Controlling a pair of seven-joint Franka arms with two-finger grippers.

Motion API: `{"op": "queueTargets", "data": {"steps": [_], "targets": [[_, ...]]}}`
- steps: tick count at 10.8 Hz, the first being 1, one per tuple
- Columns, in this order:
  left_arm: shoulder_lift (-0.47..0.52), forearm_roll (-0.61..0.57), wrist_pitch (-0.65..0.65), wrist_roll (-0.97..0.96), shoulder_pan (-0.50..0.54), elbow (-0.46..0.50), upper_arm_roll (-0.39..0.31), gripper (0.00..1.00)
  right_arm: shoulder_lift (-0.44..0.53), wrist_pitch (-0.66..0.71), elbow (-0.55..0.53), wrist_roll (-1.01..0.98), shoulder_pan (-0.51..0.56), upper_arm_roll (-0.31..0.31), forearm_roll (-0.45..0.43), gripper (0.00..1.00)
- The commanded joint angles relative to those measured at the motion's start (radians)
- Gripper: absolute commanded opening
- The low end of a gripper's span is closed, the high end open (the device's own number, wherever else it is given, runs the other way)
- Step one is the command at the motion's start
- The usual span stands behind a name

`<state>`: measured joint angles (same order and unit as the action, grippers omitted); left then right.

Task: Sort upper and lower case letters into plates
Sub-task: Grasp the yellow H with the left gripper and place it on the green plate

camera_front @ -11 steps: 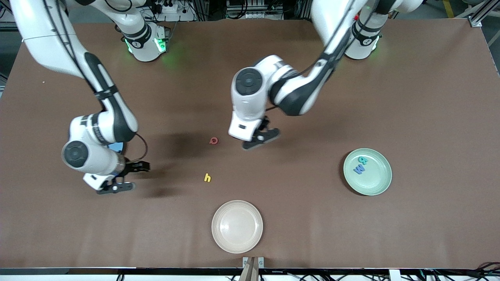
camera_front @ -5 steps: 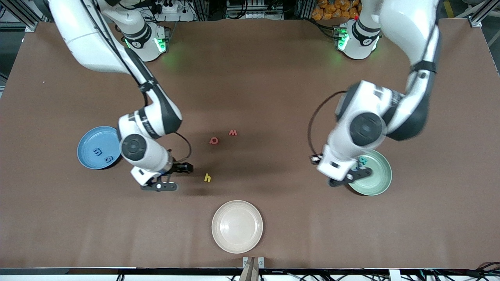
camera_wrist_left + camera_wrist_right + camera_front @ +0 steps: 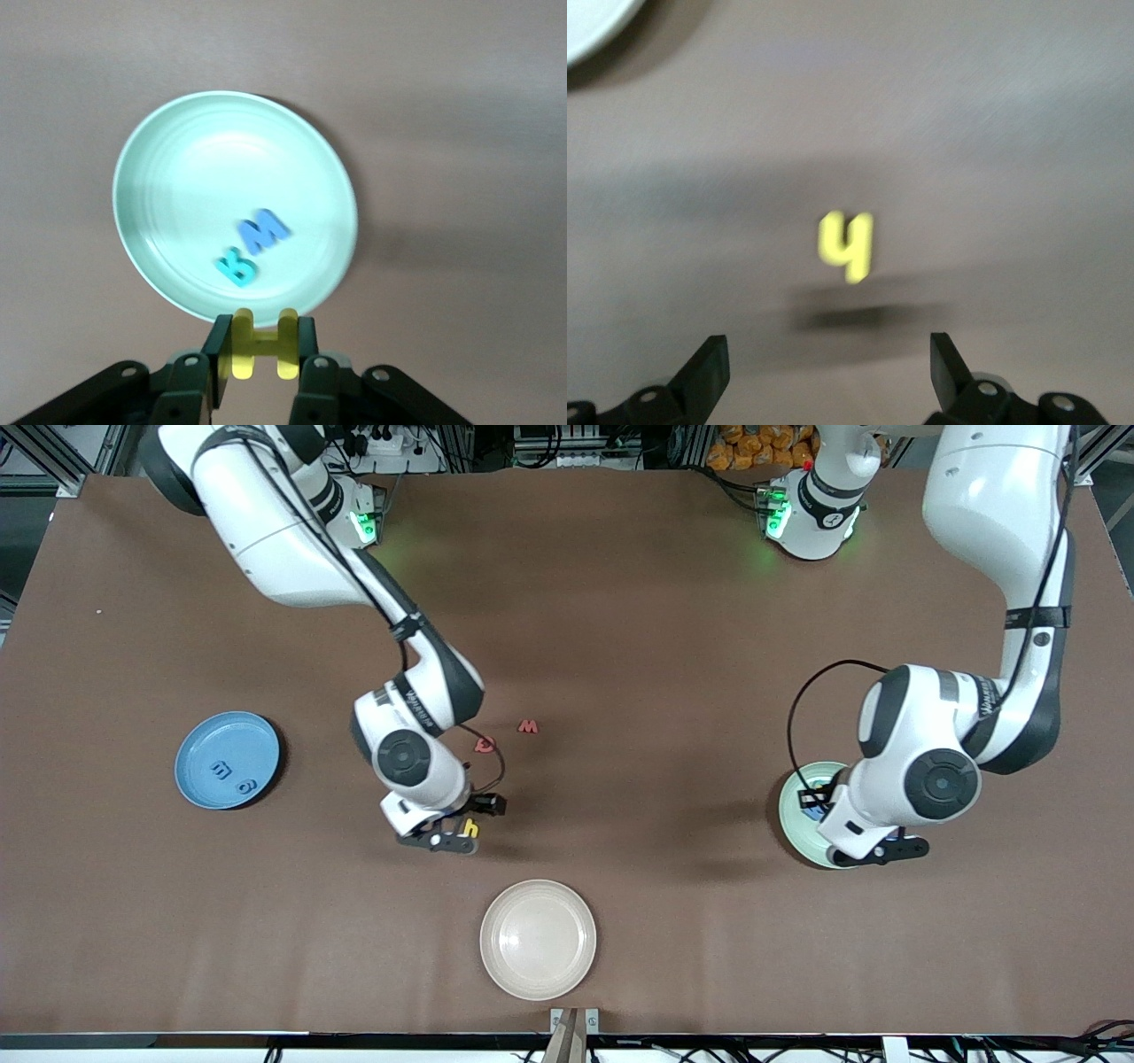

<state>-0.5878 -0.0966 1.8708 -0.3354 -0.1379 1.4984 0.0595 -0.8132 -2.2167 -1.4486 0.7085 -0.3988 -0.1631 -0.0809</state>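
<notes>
My left gripper [image 3: 879, 852] is shut on a yellow H [image 3: 259, 343] and holds it over the rim of the pale green plate [image 3: 795, 821]. That plate [image 3: 204, 159] holds a blue M [image 3: 264, 231] and a teal letter [image 3: 236, 266]. My right gripper [image 3: 462, 822] is open, low over a yellow h [image 3: 471, 829], which lies on the table between its fingers [image 3: 846, 243]. The blue plate [image 3: 221, 731] holds two blue letters [image 3: 220, 768]. A red w [image 3: 528, 727] and another red letter [image 3: 483, 744] lie on the table near the middle.
A cream-white plate [image 3: 538, 908] stands nearer to the front camera than the yellow h. The left arm's wrist covers much of the pale green plate in the front view. A cable of the right arm crosses the red letter beside the w.
The left arm swung from the table's middle to the pale green plate with the yellow H. The right arm moved from the blue plate to the yellow h, uncovering that plate.
</notes>
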Motion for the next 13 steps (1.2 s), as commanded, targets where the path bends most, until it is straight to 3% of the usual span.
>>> {"op": "queueTargets", "data": {"steps": [1, 2, 3, 4, 5, 8, 13], "targets": [[0.005, -0.018, 0.108, 0.085, 0.067, 0.085, 0.006, 0.00, -0.006, -0.015, -0.042, 0.097, -0.127, 0.013, 0.001, 1.00], [-0.013, -0.018, 0.132, 0.110, 0.079, 0.086, 0.006, 0.00, 0.015, -0.088, -0.114, 0.136, -0.155, 0.013, 0.004, 1.00], [-0.023, -0.020, 0.151, 0.154, 0.084, 0.085, 0.006, 0.16, 0.041, -0.175, -0.198, 0.144, -0.167, 0.011, 0.004, 1.00], [-0.029, -0.017, 0.159, 0.217, 0.092, 0.080, 0.002, 0.63, 0.063, -0.240, -0.270, 0.146, -0.179, 0.011, 0.004, 1.00], [-0.027, -0.006, 0.160, 0.235, 0.104, 0.080, -0.006, 1.00, 0.086, -0.245, -0.307, 0.146, -0.181, 0.011, 0.004, 1.00], [0.002, -0.005, 0.147, 0.223, 0.096, 0.079, -0.006, 1.00, 0.150, -0.209, -0.365, 0.146, -0.180, 0.010, 0.004, 1.00], [0.074, 0.024, 0.084, 0.183, 0.075, 0.072, 0.003, 1.00, 0.163, -0.202, -0.366, 0.201, -0.201, 0.008, 0.009, 1.00]]}}
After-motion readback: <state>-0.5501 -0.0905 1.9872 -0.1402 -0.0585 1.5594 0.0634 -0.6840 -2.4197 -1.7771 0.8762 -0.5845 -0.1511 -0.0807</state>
